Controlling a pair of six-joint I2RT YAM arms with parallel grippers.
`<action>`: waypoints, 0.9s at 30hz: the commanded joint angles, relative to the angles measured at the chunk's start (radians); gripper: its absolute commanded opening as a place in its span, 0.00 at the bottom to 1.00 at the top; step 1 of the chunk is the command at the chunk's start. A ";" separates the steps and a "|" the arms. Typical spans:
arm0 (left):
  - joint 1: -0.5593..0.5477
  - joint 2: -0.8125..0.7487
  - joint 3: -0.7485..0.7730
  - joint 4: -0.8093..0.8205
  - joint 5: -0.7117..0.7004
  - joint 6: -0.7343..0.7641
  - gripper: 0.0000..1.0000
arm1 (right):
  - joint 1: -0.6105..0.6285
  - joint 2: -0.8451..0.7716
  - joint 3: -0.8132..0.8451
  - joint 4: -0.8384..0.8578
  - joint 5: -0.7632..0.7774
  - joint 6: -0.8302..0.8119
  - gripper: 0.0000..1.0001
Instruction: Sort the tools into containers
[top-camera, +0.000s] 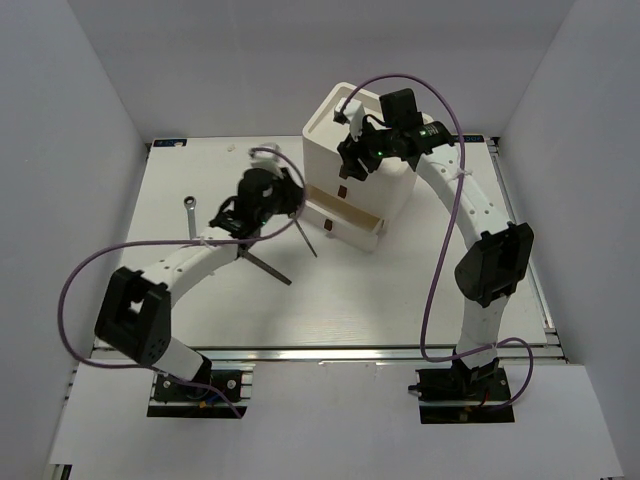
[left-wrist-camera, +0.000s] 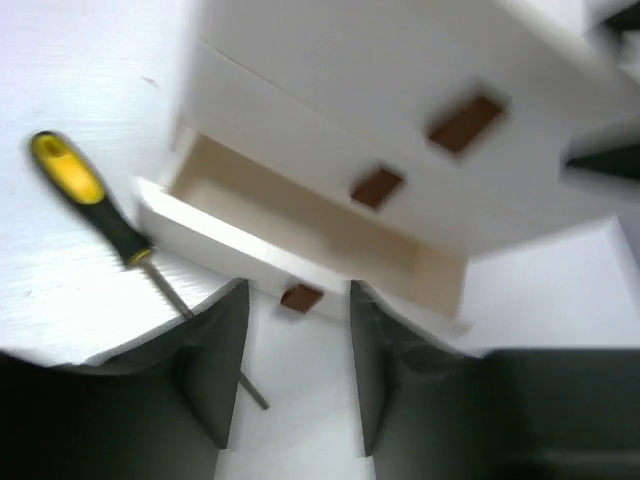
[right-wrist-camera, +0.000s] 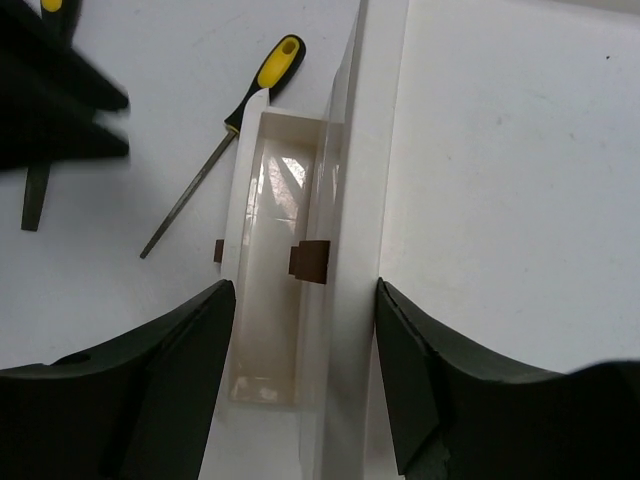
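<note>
1. Three drawers with small red-brown tabs (left-wrist-camera: 465, 122) make up the front of a white box (top-camera: 328, 118) that stands at the far middle of the counter (top-camera: 380, 300). The box has a shallow rimmed tray on top.
2. Only the bottom drawer (top-camera: 348, 228) is pulled out. Both wrist views show it with nothing inside.
3. The left end effector (left-wrist-camera: 297, 310) is partly open and holds nothing. It hovers well above the counter, just in front of the open drawer, with the drawer's tab showing between its fingers.
4. The right end effector (right-wrist-camera: 305, 300) is also partly open and holds nothing. It hangs over the front edge of the box, looking at a slant into the open drawer.
5. One thin tool with a yellow-and-black handle (right-wrist-camera: 262, 78) lies flat on the counter just beside the open drawer, with its handle end nearest the drawer.
6. A second long tool (top-camera: 266, 267) lies on the counter by the left arm, apart from the box.
7. A small grey wrench (top-camera: 189, 213) lies alone on the left side of the counter, well apart from the box.
</note>
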 joint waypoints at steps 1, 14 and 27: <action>0.177 -0.086 0.017 -0.211 -0.034 -0.128 0.39 | 0.004 -0.039 0.038 -0.116 -0.025 -0.006 0.63; 0.546 0.147 0.251 -0.757 -0.139 0.149 0.70 | -0.019 -0.152 -0.048 -0.080 -0.025 -0.056 0.78; 0.664 0.408 0.425 -0.843 -0.216 0.191 0.74 | -0.081 -0.215 -0.148 -0.070 -0.058 -0.036 0.78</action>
